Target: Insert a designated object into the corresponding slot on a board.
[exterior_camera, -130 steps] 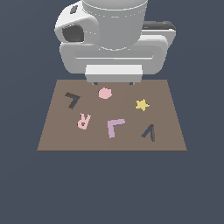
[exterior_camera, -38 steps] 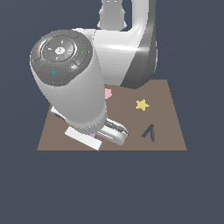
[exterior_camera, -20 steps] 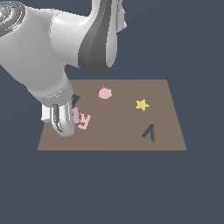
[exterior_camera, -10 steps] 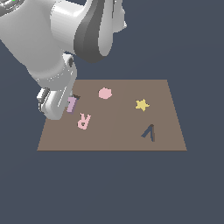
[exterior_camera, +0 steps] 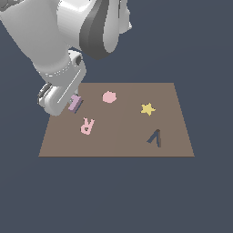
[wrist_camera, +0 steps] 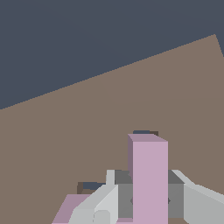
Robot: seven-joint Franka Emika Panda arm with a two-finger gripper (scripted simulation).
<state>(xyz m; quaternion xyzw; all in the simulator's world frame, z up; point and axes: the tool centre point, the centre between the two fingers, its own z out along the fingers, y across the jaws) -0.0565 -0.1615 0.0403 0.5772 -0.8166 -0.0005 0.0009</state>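
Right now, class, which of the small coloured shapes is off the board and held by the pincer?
The lilac L, clamped in the pincer. The pink R, pink hexagon and yellow star lie flat on the board.

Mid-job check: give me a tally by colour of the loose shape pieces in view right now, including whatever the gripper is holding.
Pink: 2 (pink letter R, pink hexagon)
Yellow: 1 (yellow star)
Lilac: 1 (lilac L-shaped block, held in the gripper)
Dark: 2 (dark V-shaped piece, dark L-shaped piece)
Total: 6

Simulated scene: brown board [exterior_camera: 118, 136] floating in flat dark-blue void.
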